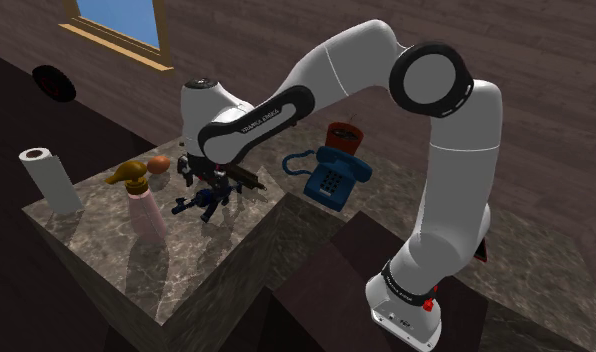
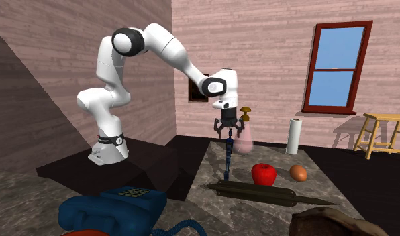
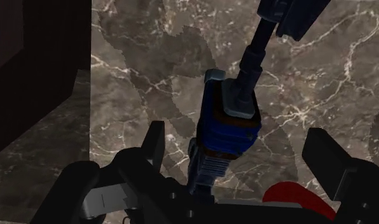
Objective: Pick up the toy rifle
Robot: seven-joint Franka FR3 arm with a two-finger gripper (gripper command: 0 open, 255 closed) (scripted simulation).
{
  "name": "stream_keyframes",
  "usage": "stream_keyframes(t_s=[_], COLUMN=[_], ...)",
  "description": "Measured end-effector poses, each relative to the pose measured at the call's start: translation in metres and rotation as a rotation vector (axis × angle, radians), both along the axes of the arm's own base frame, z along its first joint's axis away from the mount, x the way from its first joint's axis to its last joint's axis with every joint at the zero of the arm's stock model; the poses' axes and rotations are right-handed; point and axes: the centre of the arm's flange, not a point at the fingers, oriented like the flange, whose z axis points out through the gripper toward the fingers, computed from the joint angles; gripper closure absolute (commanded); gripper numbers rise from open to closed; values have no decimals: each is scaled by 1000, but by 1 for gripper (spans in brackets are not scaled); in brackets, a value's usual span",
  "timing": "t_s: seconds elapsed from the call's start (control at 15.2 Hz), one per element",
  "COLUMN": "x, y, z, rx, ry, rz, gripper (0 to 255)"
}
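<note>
Two things shape our grip on the toy rifle (image 2: 227, 161): it is long and thin, and it looks like a hard moulded toy, blue and black. We judge it light and stiff, not fragile, but smooth enough to swivel if pinched far from its middle. It lies flat on the marbled counter (image 1: 96, 250), straight under the pincer (image 3: 239, 137). The pincer's fingers (image 3: 154, 143) stand wide apart on either side of the blue body without touching it, so we hold nothing. We would close across that thick blue block, the widest and probably the best balanced part, rather than on the thin dark barrel.

A pink bottle (image 1: 144, 210) stands just beside the rifle, and a red apple (image 2: 263, 174) sits near it too. A brown egg (image 2: 298, 173) lies beyond the apple, farther from the rifle. A long dark bar (image 2: 259, 193) lies crosswise past the rifle's end. A paper roll (image 1: 48, 180) and a blue telephone (image 1: 331, 175) are well apart from the rifle. We think the bottle and the apple are the ones to mind on the lift.
</note>
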Motion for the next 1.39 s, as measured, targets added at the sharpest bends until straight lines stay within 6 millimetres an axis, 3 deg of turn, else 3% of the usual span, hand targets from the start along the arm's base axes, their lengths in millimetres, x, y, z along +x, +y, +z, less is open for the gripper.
stream_keyframes(t_s=[0.4, 0.46, 1.12, 1.39], x=[2, 2, 2, 2], y=[2, 1, 2, 1], z=[-30, -32, -33, -18], rx=[0, 0, 0, 0], ry=[0, 0, -1, 0], rz=[-5, -5, -5, -5], gripper=[0, 255, 255, 255])
